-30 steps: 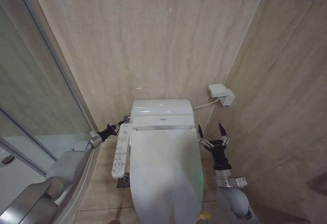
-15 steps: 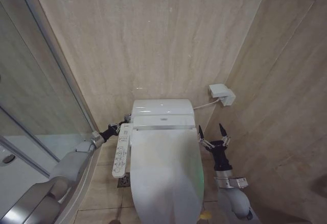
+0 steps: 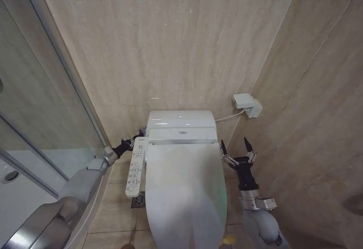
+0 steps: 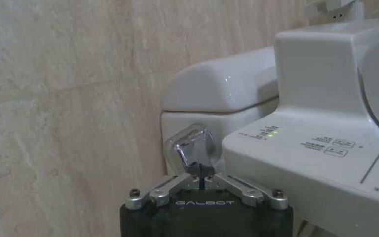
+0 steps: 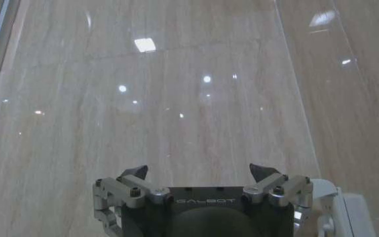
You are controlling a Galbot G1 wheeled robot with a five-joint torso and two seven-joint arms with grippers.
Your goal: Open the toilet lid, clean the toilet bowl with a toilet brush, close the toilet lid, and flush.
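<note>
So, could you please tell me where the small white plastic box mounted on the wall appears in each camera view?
Head view: the small white plastic wall box sits near the wall corner, above and right of the white toilet tank.
Left wrist view: it peeks out beyond that tank.
Right wrist view: probably the white shape beside the open right gripper.
Shared landmark: the beige stone wall tiles.

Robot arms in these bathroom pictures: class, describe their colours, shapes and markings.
Both arms are smooth silver-grey tubes ending in black wrists. The left tool and right tool have black bodies marked GALBOT, silver bolted linkages and pointed black fingertips.
</note>
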